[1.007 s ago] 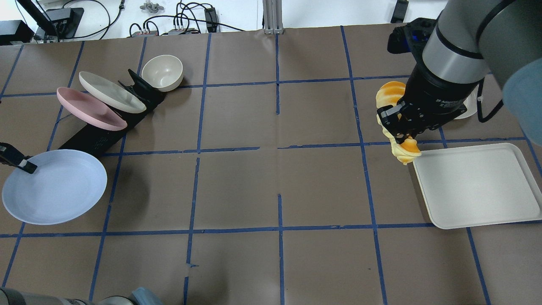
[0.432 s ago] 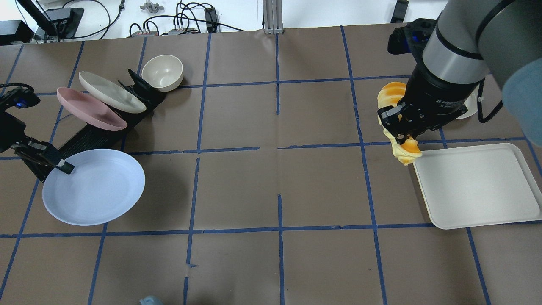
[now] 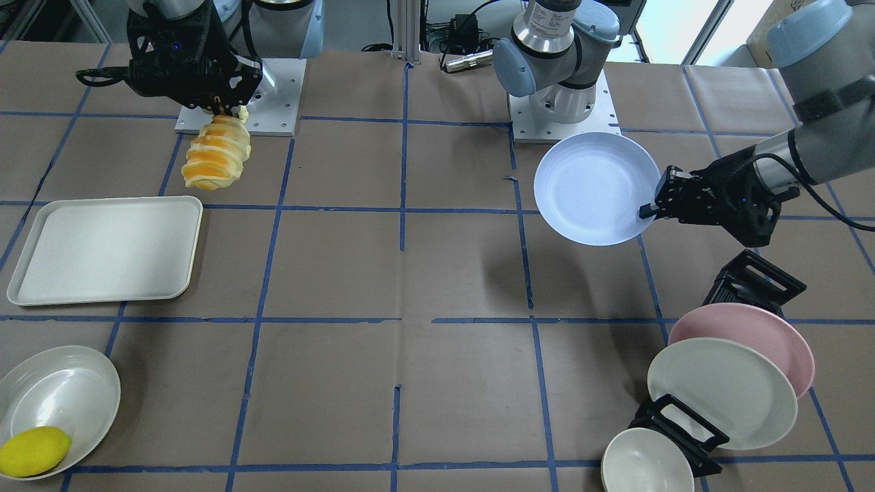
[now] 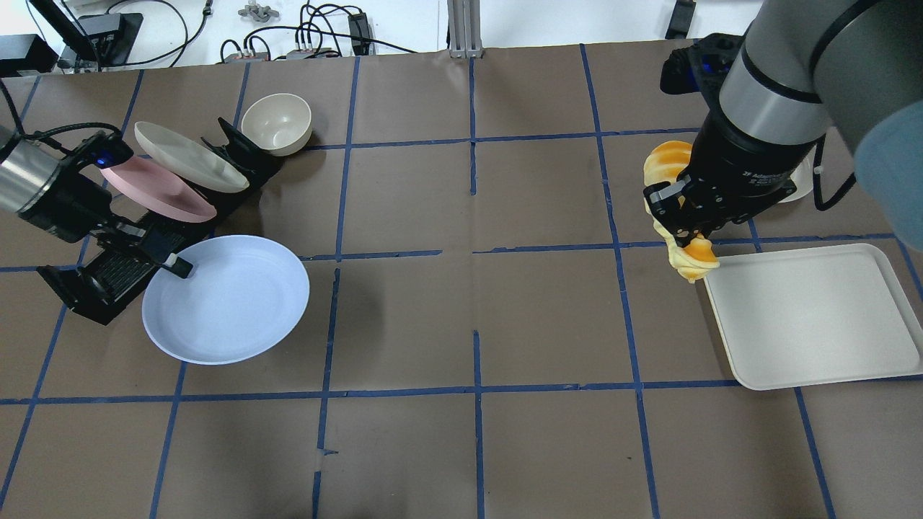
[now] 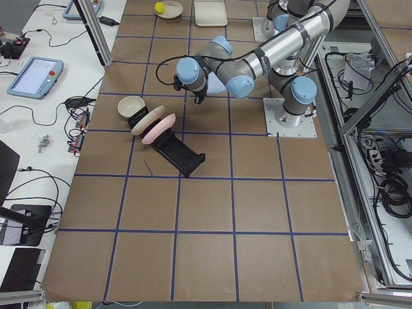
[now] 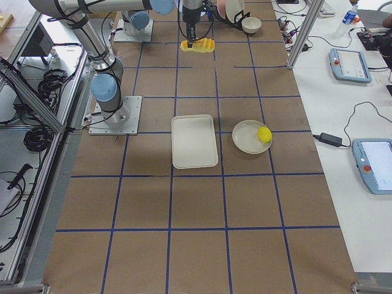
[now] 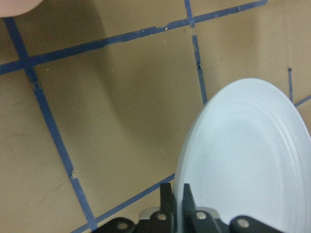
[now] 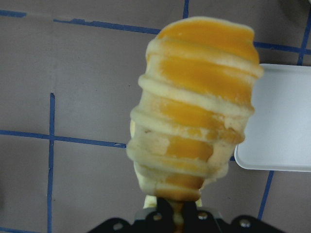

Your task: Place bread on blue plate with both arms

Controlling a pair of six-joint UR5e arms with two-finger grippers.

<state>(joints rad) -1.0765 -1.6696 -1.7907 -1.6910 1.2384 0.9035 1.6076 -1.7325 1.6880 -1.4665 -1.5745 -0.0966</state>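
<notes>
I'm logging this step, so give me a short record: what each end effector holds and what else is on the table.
left end effector: shut on rim of the blue plate, lifted off the table
right end effector: shut on one end of the bread, lifted near the tray
bread on plate: not yet
rack: pink plate, cream plate
white bowl: lemon inside

Opposed overhead and front cameras share the blue plate (image 4: 231, 317); wrist cameras close.

We see the blue plate (image 7: 243, 155) lower right | our left gripper (image 7: 177, 203) at bottom centre pinches its rim | brown table (image 7: 116, 102) with blue tape lines (image 7: 48, 121) elsewhere | pink edge (image 7: 17, 5), upper-left corner
</notes>
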